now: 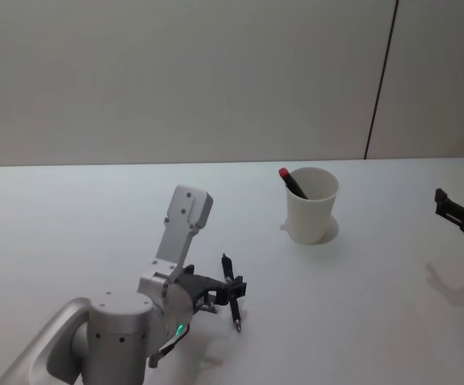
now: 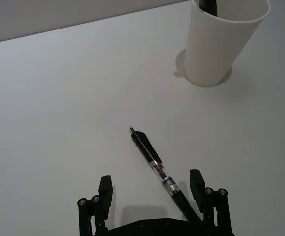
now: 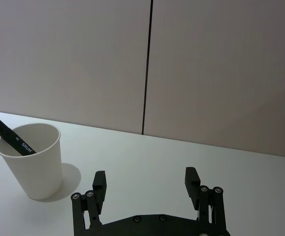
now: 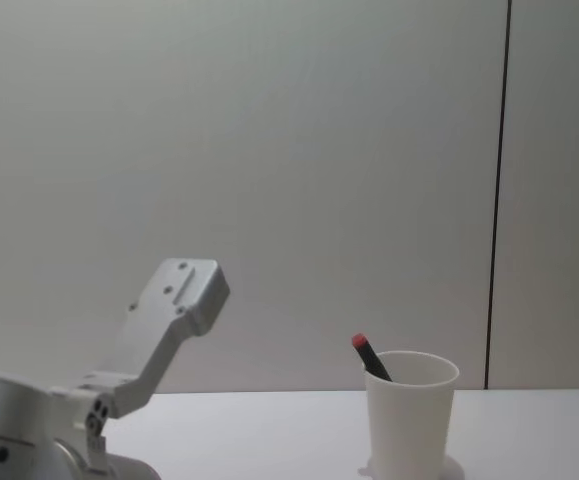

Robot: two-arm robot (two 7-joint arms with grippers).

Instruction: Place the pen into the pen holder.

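The pen holder (image 1: 312, 210) is a white cup standing upright on the table. A black pen with a red tip (image 1: 292, 182) leans inside it, tip up, as the right wrist view (image 3: 12, 137) and chest view (image 4: 369, 358) also show. A second pen (image 2: 154, 164), black with a clear section, lies flat on the table. My left gripper (image 2: 151, 186) is open low over it, and the pen's rear end runs close by one finger (image 2: 196, 183). My right gripper (image 3: 145, 179) hangs open and empty to the right of the cup (image 3: 31, 162).
The white table (image 1: 71, 216) runs back to a plain grey wall with a dark vertical seam (image 1: 380, 80). My left arm's grey link (image 1: 182, 228) rises over the near left. The right gripper (image 1: 458, 212) sits at the table's right edge.
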